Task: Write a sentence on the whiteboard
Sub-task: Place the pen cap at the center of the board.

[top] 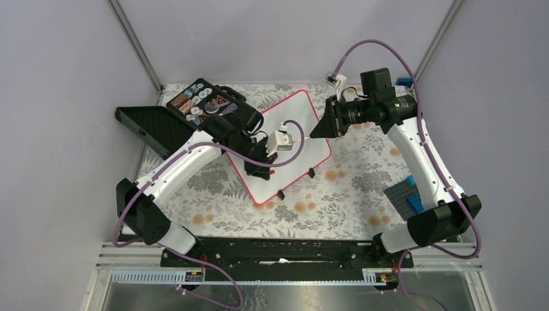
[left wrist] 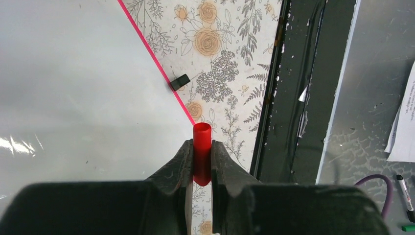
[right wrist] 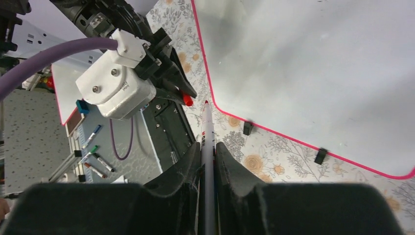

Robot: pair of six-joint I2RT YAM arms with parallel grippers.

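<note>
white whiteboard (top: 311, 126) with red-pink rim; red cap (left wrist: 201, 147); white marker (right wrist: 208, 147); floral tablecloth (top: 349, 188); black case (top: 152, 126).

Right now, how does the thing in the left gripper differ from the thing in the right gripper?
The cap in the left gripper is red, while the marker in the right gripper is white with print on its barrel. The cap is short and stubby; the marker is long and slim and reaches well past its gripper's tips. What they share: each is clamped in a shut gripper.
</note>
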